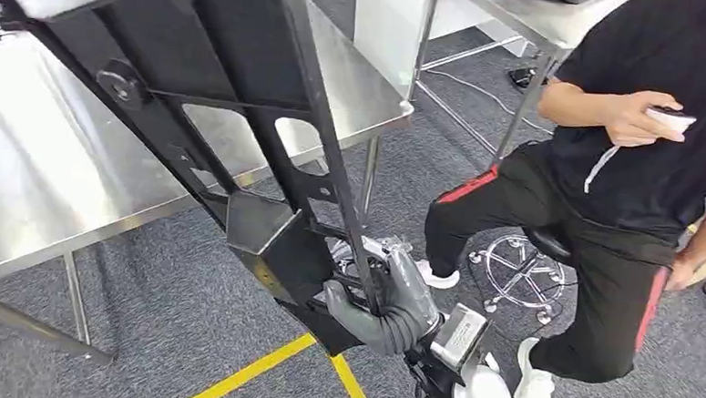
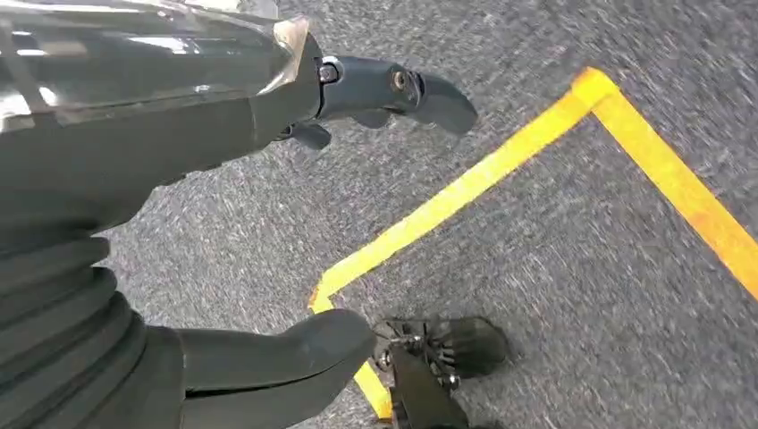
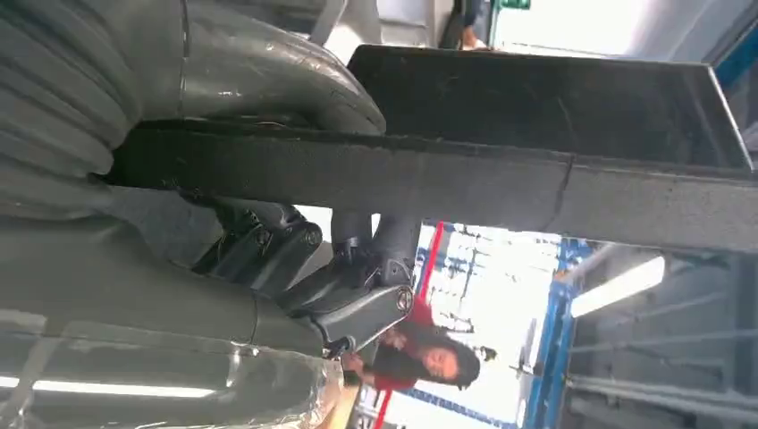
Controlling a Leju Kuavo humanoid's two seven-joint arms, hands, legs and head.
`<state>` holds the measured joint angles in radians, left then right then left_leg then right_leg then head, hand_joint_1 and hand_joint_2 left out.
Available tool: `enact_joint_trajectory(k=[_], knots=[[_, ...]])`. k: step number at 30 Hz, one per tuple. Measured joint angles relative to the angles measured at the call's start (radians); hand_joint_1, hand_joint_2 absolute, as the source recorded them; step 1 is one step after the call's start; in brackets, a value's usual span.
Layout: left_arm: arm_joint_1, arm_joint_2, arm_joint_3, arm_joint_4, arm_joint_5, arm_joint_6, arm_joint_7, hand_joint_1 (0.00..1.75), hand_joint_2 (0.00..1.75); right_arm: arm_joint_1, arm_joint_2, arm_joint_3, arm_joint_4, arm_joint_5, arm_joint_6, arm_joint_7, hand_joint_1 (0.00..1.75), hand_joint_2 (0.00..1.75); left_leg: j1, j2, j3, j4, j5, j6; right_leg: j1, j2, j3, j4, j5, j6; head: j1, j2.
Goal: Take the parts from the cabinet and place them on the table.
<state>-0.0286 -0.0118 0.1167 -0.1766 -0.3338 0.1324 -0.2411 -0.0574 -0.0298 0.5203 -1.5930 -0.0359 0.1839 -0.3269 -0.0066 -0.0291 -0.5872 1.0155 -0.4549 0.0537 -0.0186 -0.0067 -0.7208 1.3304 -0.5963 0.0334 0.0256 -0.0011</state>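
Observation:
A large black metal frame part (image 1: 243,129) with cut-outs and crossbars is held up over the steel table (image 1: 50,174), slanting down away from me. My right hand (image 1: 390,301) grips its lower end; in the right wrist view the thumb and fingers (image 3: 357,268) wrap round a black bar of the part (image 3: 465,179). The part's upper end hangs over the table top; I cannot tell whether it touches. My left hand (image 2: 268,179) hangs over grey carpet with its fingers apart and nothing in it.
A person in black (image 1: 624,177) sits on a stool (image 1: 528,263) at the right, close to the part, holding a small device. A second steel table (image 1: 523,16) stands behind. Yellow floor tape (image 1: 258,367) crosses the carpet by the near table's legs (image 1: 75,298).

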Motion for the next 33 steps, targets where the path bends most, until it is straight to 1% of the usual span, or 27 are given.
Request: enact_joint_trajectory(k=[1,2,3,4,5,6,9,10,11,12,14,15,16,17,18,19,20,21,25,26,27,28,29,30,31,32,33], knots=[[0.001,0.0,0.0,0.0,0.0,-0.002,-0.001,0.0,1.75,0.0,0.0,0.0,0.003,0.0,0.0,0.0,1.75,1.75,-0.002,-0.012,0.001,0.0,0.0,0.0,0.001,0.002,0.004,-0.017,0.016,0.005,0.0,0.0],[0.001,0.0,0.0,0.0,0.002,-0.003,-0.002,0.0,1.75,0.0,-0.001,0.0,0.003,0.0,0.0,0.0,1.75,1.75,-0.003,-0.024,0.002,0.001,0.0,0.0,0.002,0.004,0.028,-0.075,0.045,0.012,0.0,0.0],[0.001,0.0,0.0,0.0,0.005,-0.005,-0.003,0.0,1.75,0.0,0.0,0.0,0.003,0.0,0.003,0.0,1.75,1.75,-0.005,-0.036,0.003,0.001,0.0,0.0,0.003,0.013,0.067,-0.161,0.082,0.017,0.0,0.0],[0.001,-0.001,0.0,0.0,0.008,-0.005,-0.004,0.0,1.75,0.0,-0.001,0.0,0.003,0.0,0.004,0.0,1.75,1.75,-0.005,-0.049,0.004,0.001,0.0,0.0,0.004,0.036,0.113,-0.261,0.119,0.018,0.0,0.0],[0.001,-0.002,0.001,0.0,0.008,-0.005,-0.005,0.0,1.75,-0.001,-0.002,0.0,0.003,0.001,0.005,0.0,1.75,1.75,-0.005,-0.057,0.001,0.002,-0.002,-0.003,0.005,0.07,0.131,-0.303,0.125,0.008,0.0,0.0],[0.001,-0.002,0.001,0.0,0.009,-0.005,-0.006,0.0,1.75,0.0,-0.002,0.0,0.004,0.002,0.005,-0.001,1.75,1.75,-0.012,-0.067,-0.002,0.005,-0.004,-0.007,0.007,0.058,0.139,-0.311,0.131,0.0,-0.001,0.0],[0.012,-0.002,0.001,0.0,0.01,-0.008,-0.007,0.0,1.75,-0.002,0.0,0.0,0.004,0.002,0.006,-0.002,1.75,1.75,-0.006,-0.083,-0.007,0.002,-0.001,-0.018,0.011,0.039,0.141,-0.312,0.134,-0.01,-0.001,0.0],[0.014,0.002,0.002,0.0,0.011,-0.008,-0.008,0.0,1.75,-0.003,0.005,0.0,0.003,0.002,0.007,-0.003,1.75,1.75,-0.005,-0.08,-0.007,0.009,-0.009,-0.022,-0.009,0.028,0.147,-0.321,0.138,-0.017,-0.001,0.0],[0.015,-0.003,0.001,0.0,0.01,-0.01,-0.009,0.0,1.75,-0.004,0.006,0.0,0.003,0.002,0.008,-0.003,1.75,1.75,-0.01,-0.033,-0.018,0.037,-0.03,-0.032,-0.004,0.02,0.151,-0.324,0.136,-0.023,-0.005,0.0],[0.012,-0.002,0.001,0.0,0.01,-0.01,-0.01,0.0,1.75,-0.004,0.008,0.0,0.003,0.002,0.008,-0.005,1.75,1.75,-0.004,-0.004,-0.048,0.095,-0.064,-0.04,-0.004,0.01,0.153,-0.323,0.134,-0.025,-0.01,0.0],[0.011,-0.001,0.001,0.0,0.011,-0.011,-0.012,0.0,1.75,-0.003,0.007,-0.001,0.004,0.004,0.008,-0.006,1.75,1.75,0.009,0.02,-0.13,0.251,-0.129,-0.055,-0.004,-0.009,0.154,-0.323,0.131,-0.028,-0.009,0.0],[0.012,-0.002,0.001,0.0,0.011,-0.013,-0.013,0.0,1.75,-0.003,0.007,-0.001,0.004,0.007,0.008,-0.006,1.75,1.75,0.015,0.024,-0.156,0.296,-0.137,-0.061,-0.004,-0.013,0.154,-0.322,0.131,-0.028,-0.009,0.0],[0.013,-0.002,0.001,0.0,0.01,-0.015,-0.014,0.0,1.75,-0.003,0.007,-0.001,0.004,0.013,0.008,-0.006,1.75,1.75,0.021,0.027,-0.161,0.297,-0.126,-0.066,-0.006,-0.018,0.154,-0.322,0.131,-0.028,-0.009,0.0],[0.013,-0.001,0.001,0.0,0.01,-0.016,-0.016,0.0,1.75,-0.003,0.007,-0.001,0.004,0.016,0.009,-0.006,1.75,1.75,0.028,0.028,-0.142,0.253,-0.091,-0.07,-0.008,-0.022,0.155,-0.322,0.129,-0.024,-0.01,0.0],[0.013,0.0,0.001,0.0,0.01,-0.016,-0.017,0.0,1.75,-0.003,0.007,-0.001,0.004,0.016,0.011,-0.006,1.75,1.75,0.032,0.03,-0.1,0.171,-0.045,-0.072,-0.012,-0.025,0.157,-0.322,0.128,-0.024,-0.009,0.0],[0.013,0.001,0.001,0.0,0.01,-0.016,-0.019,0.0,1.75,-0.003,0.008,-0.001,0.004,0.016,0.011,-0.006,1.75,1.75,0.036,0.036,-0.046,0.074,-0.001,-0.075,-0.014,-0.026,0.16,-0.322,0.125,-0.017,-0.01,0.0],[0.012,0.0,0.001,0.0,0.01,-0.017,-0.019,0.0,1.75,-0.004,0.008,-0.001,0.004,0.016,0.011,-0.006,1.75,1.75,0.037,0.05,-0.009,0.007,0.003,-0.077,-0.011,-0.027,0.163,-0.322,0.123,-0.013,-0.009,0.0],[0.009,0.0,0.001,0.0,0.009,-0.017,-0.021,0.0,1.75,-0.005,0.008,-0.002,0.003,0.016,0.011,-0.006,1.75,1.75,0.028,0.044,-0.005,0.002,-0.004,-0.07,-0.001,-0.027,0.161,-0.32,0.119,-0.003,-0.008,0.0],[0.01,0.0,0.001,0.0,0.008,-0.018,-0.024,0.0,1.75,-0.007,0.009,0.0,0.003,0.016,0.014,-0.006,1.75,1.75,0.017,0.035,-0.002,-0.005,-0.005,-0.032,-0.007,-0.032,0.174,-0.334,0.118,0.028,-0.006,0.0],[0.01,-0.001,0.001,0.0,0.007,-0.018,-0.025,0.0,1.75,-0.006,0.009,-0.001,0.001,0.016,0.014,-0.006,1.75,1.75,0.022,0.031,0.006,-0.011,-0.001,-0.024,-0.013,-0.022,0.16,-0.31,0.107,0.027,-0.004,0.0],[0.009,0.0,0.002,0.0,0.007,-0.018,-0.025,0.0,1.75,-0.007,0.008,-0.001,0.001,0.015,0.014,-0.006,1.75,1.75,0.023,0.03,0.008,-0.011,-0.004,-0.016,-0.012,-0.012,0.133,-0.254,0.081,0.02,-0.004,0.0],[0.008,0.001,0.002,0.0,0.007,-0.018,-0.025,0.0,1.75,-0.005,0.008,-0.001,0.001,0.016,0.014,-0.006,1.75,1.75,0.021,0.027,0.009,-0.011,-0.005,-0.01,-0.01,-0.007,0.086,-0.163,0.046,0.013,-0.002,0.0],[0.008,0.001,0.002,0.0,0.007,-0.018,-0.025,0.0,1.75,-0.003,0.006,-0.001,0.002,0.016,0.014,-0.006,1.75,1.75,0.017,0.024,0.01,-0.01,-0.007,-0.006,-0.009,-0.003,0.039,-0.078,0.019,0.009,-0.002,0.0],[0.009,0.001,0.002,0.0,0.007,-0.017,-0.025,0.0,1.75,-0.001,0.004,-0.001,0.002,0.016,0.014,-0.006,1.75,1.75,0.014,0.019,0.011,-0.01,-0.01,-0.003,-0.007,-0.001,-0.001,-0.011,0.005,0.01,-0.002,0.0],[0.01,0.0,0.002,0.0,0.007,-0.017,-0.025,0.0,1.75,0.0,0.003,-0.001,0.003,0.016,0.014,-0.004,1.75,1.75,0.01,0.015,0.015,-0.01,-0.012,-0.001,-0.006,0.0,-0.017,0.003,0.012,0.014,-0.002,0.0],[0.01,-0.001,0.002,0.0,0.007,-0.017,-0.025,0.0,1.75,0.0,0.002,-0.001,0.003,0.016,0.014,-0.003,1.75,1.75,0.008,0.01,0.021,-0.01,-0.016,0.0,-0.003,0.001,-0.008,-0.031,0.036,0.02,-0.002,0.0],[0.01,-0.001,0.002,0.0,0.007,-0.017,-0.025,0.0,1.75,0.0,0.001,-0.001,0.003,0.016,0.014,-0.003,1.75,1.75,0.006,0.005,0.03,-0.01,-0.022,0.0,0.0,0.001,0.024,-0.107,0.077,0.026,-0.002,0.0]])
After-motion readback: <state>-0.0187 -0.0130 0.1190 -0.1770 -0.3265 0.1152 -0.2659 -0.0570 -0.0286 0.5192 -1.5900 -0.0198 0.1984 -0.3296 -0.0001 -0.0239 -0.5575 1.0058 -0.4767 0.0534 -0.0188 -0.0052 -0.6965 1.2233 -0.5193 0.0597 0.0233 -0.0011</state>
